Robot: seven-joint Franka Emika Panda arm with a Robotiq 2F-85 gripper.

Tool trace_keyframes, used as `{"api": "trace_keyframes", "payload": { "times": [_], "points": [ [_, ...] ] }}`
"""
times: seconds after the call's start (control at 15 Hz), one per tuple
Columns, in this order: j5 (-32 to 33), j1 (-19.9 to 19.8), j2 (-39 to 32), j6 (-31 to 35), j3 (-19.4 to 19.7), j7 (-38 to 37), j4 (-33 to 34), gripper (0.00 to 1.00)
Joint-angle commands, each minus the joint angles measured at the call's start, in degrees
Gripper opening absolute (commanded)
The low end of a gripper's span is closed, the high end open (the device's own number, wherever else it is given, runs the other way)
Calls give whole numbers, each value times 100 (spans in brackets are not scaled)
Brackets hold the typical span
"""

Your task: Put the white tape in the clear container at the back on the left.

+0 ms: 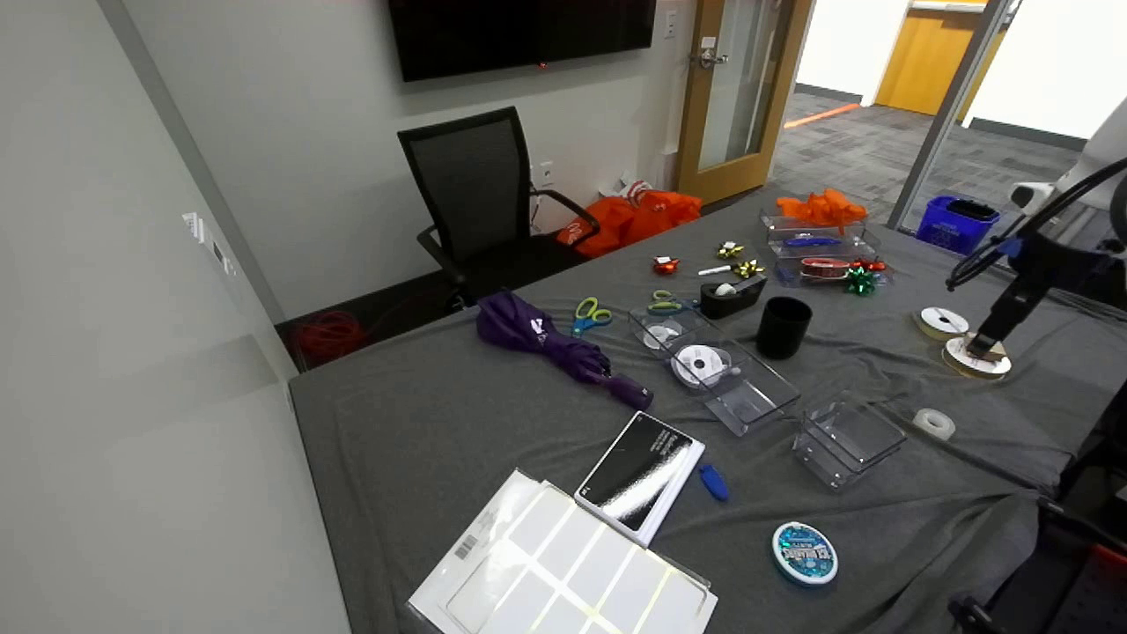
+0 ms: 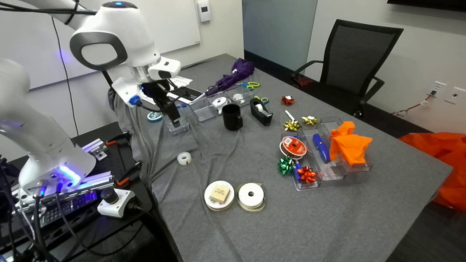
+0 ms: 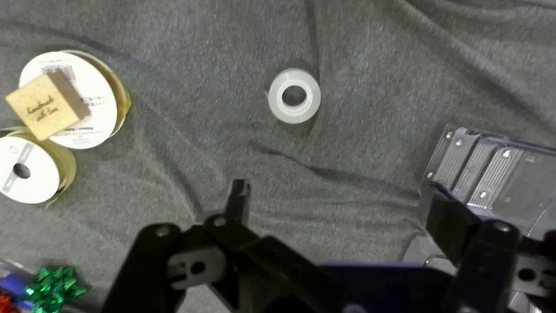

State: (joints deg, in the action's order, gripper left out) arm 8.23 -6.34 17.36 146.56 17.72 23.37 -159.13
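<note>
Tape point(image 3: 284, 109) lies flat on the surface point(image 3: 382, 69), ahead of the pincer point(image 3: 341, 204) and apart from it in the wrist view; the pincer's fingers point(image 3: 454, 226) stand wide apart with nothing between them; a clear box point(image 3: 521, 178) shows just beside the finger at the view's right, contact unclear; off to the pincer's left sit a spool point(image 3: 100, 104) topped by a wooden block point(image 3: 41, 108) and a second spool point(image 3: 39, 171); farther from the pincer, in both exterior views, a mug point(image 1: 784, 328) stands beside a clear tray point(image 1: 748, 405) holding two white rolls point(image 1: 687, 363).
</note>
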Motion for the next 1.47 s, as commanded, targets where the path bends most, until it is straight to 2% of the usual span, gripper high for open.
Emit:
{"api": "trace_keyframes", "payload": {
  "times": [0.0,0.2,0.4,0.8,1.13,1.4],
  "points": [
    [-677,165,-633,-72,161,766,52,100],
    [-993,89,-1154,149,81,1031,144,100],
    [-878,-47,-1784,415,-90,751,326,100],
    [-856,-288,-2677,1125,-370,644,645,100],
    [-594,-533,-3200,1547,-548,482,873,100],
    [-193,-626,-3530,1793,-503,271,1037,100]
  ]
}}
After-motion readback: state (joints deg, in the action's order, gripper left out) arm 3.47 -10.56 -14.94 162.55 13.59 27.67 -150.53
